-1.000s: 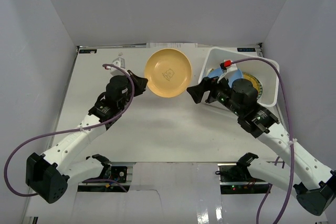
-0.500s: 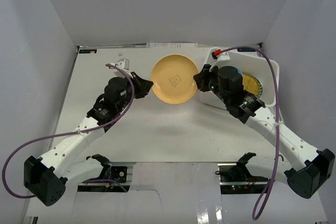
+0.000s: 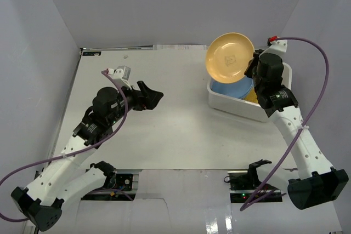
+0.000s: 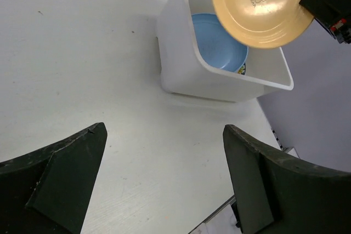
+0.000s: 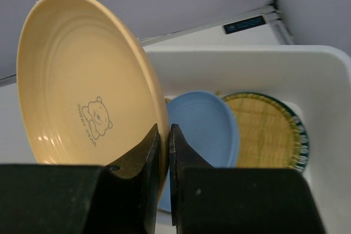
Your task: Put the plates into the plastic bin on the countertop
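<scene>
My right gripper [image 5: 164, 135] is shut on the rim of an orange-yellow plate [image 5: 82, 86] with a bear print, holding it on edge above the white plastic bin [image 3: 225, 101]. The same plate [image 3: 229, 55] shows tilted in the top view. A light blue plate [image 5: 205, 130] and a yellow-green striped plate [image 5: 269, 130] lie inside the bin. My left gripper [image 3: 156, 97] hangs open over the middle of the countertop [image 3: 164, 135], well left of the bin, with nothing between its fingers [image 4: 60, 173].
The bin [image 4: 181, 64] stands at the back right corner of the countertop, close to the pale grey right wall [image 3: 323, 36]. Purple cables [image 3: 315, 91] loop off both arms. The arm bases sit at the near edge.
The left gripper let go of the orange-yellow plate. The right gripper shut on its rim and carried it right, up over the bin.
</scene>
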Motion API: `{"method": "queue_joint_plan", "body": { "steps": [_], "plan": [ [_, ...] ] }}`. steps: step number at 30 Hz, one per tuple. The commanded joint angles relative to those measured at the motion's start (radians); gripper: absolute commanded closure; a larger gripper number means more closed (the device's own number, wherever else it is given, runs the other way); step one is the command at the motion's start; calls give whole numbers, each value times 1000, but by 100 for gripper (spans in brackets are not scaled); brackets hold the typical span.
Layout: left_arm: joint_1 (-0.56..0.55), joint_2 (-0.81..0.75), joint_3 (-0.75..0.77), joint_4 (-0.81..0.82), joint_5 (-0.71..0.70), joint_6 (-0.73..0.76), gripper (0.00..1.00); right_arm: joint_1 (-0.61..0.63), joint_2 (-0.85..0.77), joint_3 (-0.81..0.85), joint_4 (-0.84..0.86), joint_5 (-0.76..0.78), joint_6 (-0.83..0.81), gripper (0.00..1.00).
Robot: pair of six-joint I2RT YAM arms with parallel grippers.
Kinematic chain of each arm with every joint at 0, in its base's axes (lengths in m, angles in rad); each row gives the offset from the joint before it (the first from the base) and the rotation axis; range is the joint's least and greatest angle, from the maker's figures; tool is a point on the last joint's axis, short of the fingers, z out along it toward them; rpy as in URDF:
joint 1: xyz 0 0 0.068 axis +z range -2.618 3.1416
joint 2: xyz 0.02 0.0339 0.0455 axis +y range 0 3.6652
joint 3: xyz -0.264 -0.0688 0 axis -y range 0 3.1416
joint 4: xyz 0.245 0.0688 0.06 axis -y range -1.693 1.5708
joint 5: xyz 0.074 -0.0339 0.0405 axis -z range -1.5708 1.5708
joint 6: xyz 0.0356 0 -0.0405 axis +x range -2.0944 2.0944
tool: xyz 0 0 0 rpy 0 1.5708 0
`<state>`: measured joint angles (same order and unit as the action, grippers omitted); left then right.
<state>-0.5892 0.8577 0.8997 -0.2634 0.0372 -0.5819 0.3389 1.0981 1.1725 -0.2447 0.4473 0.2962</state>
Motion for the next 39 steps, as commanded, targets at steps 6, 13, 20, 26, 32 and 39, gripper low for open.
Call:
{"method": "queue_joint_plan", "body": {
  "steps": [6,13,20,26,32,39],
  "plan": [
    [-3,-109,-31,-151,-79,91,2,-150,40,-17,-11,134,-28,92],
    [-3,-117,-54,-157,-88,100,2,-153,152,-68,-19,54,1,88],
    [-3,-129,-42,-178,-99,105,2,-153,142,-83,-38,42,24,45],
    [-1,-129,41,-200,-96,108,2,-153,14,-5,-67,-85,24,9],
    [-3,-163,102,-203,-53,82,2,-152,-231,-60,-30,-430,75,10],
    [-3,-288,117,-224,-49,45,2,-152,-654,-233,-44,-663,197,10]
  ]
}}
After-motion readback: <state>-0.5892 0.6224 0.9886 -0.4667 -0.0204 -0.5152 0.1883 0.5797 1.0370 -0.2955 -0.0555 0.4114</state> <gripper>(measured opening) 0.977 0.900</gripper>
